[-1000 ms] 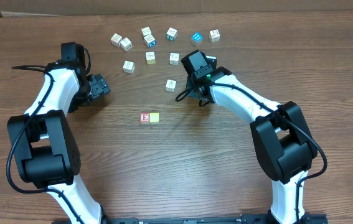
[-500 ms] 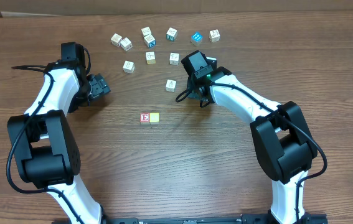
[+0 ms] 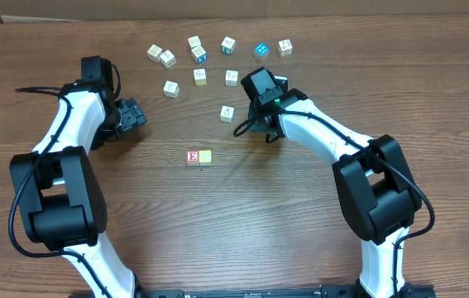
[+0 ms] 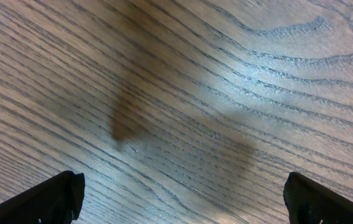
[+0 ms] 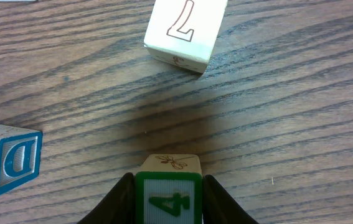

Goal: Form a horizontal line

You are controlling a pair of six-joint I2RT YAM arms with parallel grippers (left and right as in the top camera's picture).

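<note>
Green cube [image 5: 167,194] gripped between right fingers [image 5: 119,203].

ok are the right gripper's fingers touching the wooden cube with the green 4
Touching. In the right wrist view the wooden cube with the green 4 sits between the right gripper's black fingers, both flush against its sides, no gap.

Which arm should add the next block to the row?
Right. The right claw grips the green 4 cube, ready to go beside the yellow cube. The left claw is open, holding nothing, over the table.
</note>
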